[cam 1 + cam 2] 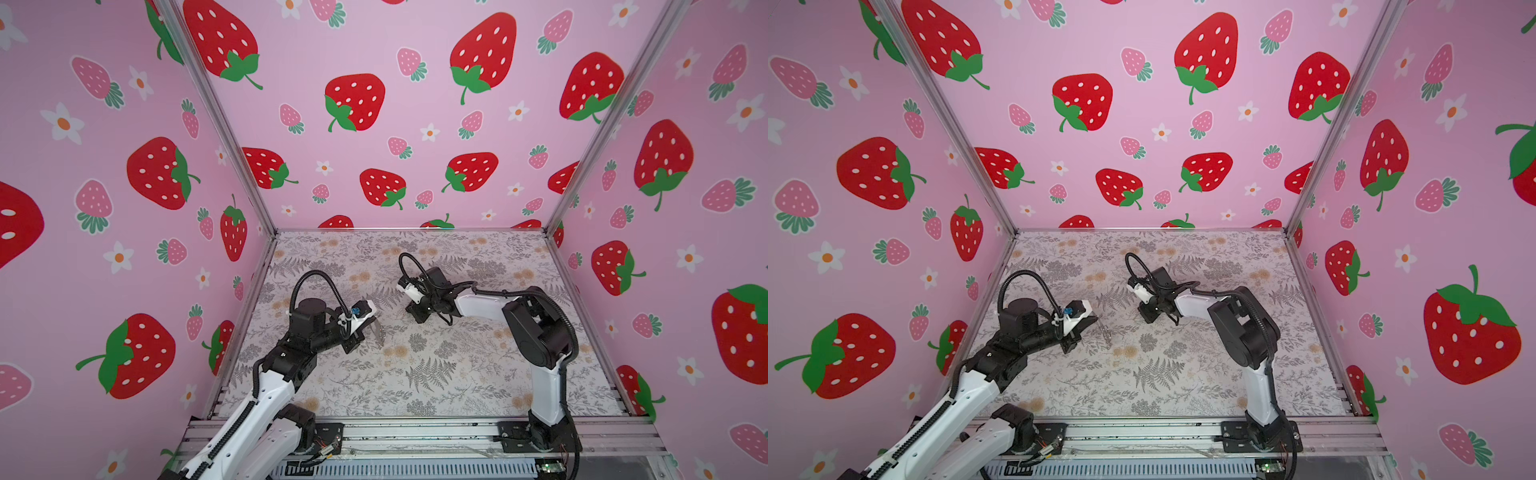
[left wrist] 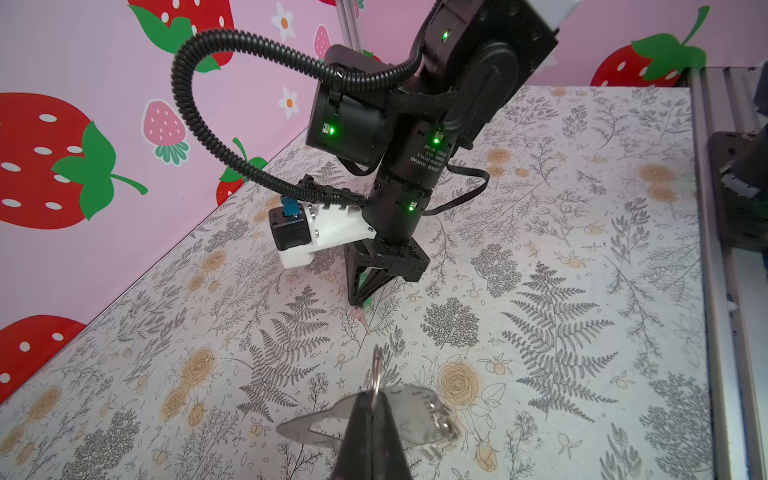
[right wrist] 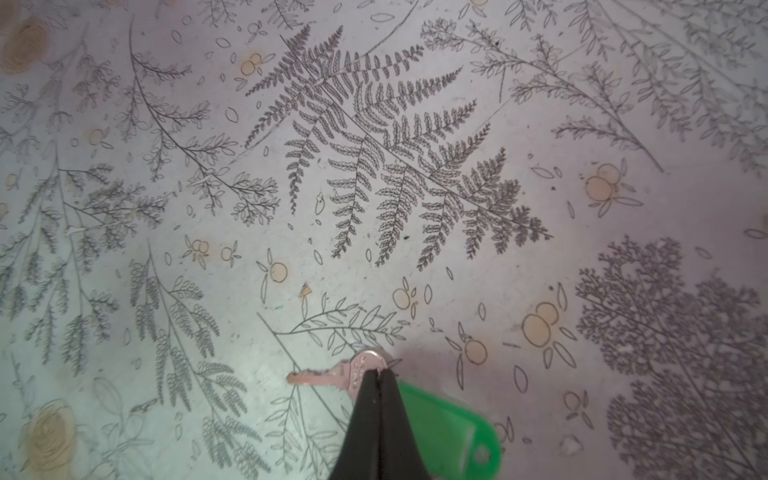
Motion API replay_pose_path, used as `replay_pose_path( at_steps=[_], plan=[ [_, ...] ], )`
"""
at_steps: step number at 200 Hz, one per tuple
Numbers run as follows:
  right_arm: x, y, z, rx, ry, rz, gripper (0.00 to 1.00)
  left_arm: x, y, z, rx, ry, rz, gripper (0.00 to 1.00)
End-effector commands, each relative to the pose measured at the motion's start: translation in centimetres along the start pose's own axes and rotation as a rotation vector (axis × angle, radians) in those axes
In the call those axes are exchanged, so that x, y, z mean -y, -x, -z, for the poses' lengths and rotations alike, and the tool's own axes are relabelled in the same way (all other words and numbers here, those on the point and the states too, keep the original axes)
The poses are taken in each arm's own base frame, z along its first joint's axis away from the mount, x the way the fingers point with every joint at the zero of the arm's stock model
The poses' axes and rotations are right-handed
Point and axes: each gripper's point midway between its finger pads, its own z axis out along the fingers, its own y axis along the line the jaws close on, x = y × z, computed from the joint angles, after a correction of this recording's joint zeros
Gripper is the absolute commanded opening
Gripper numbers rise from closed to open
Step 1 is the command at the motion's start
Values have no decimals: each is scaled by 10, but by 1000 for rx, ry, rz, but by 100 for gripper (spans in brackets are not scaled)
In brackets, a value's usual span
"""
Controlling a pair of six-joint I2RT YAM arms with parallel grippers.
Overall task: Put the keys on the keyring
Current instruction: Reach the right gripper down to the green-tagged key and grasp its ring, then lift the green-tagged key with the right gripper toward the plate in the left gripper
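Note:
In the left wrist view my left gripper [image 2: 375, 397] is shut on the keyring [image 2: 377, 370], a thin metal ring standing edge-on between the jaws, with a silvery metal clip [image 2: 419, 411] hanging behind the fingers. Both top views show it held above the table [image 1: 380, 332] [image 1: 1106, 330]. My right gripper [image 3: 378, 372] is shut on the head of a small pink key [image 3: 328, 377], with its green oval tag [image 3: 449, 424] beside the fingers. That gripper [image 2: 359, 297] points down close to the table, a short way from the keyring.
The floral table [image 1: 415, 374] is boxed in by pink strawberry walls on three sides, with metal corner posts [image 1: 232, 137]. An aluminium rail [image 1: 415, 432] along the front edge carries both arm bases.

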Motion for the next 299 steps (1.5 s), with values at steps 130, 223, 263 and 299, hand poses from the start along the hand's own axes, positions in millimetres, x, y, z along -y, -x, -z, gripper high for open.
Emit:
replay_pose_path(
  at_steps=[130,223,263,299],
  plan=[
    [-95,90,208,912,189,256,0,27,52,-1,55,-46,-281,0],
    [-133,80,249,927,340,234,0,26,79,-22,10,151,-615,0],
    [-139,77,253,901,385,193,0,32,89,-22,31,153,-699,0],
    [-142,74,246,829,412,125,0,41,95,-20,69,111,-731,0]
  ],
)
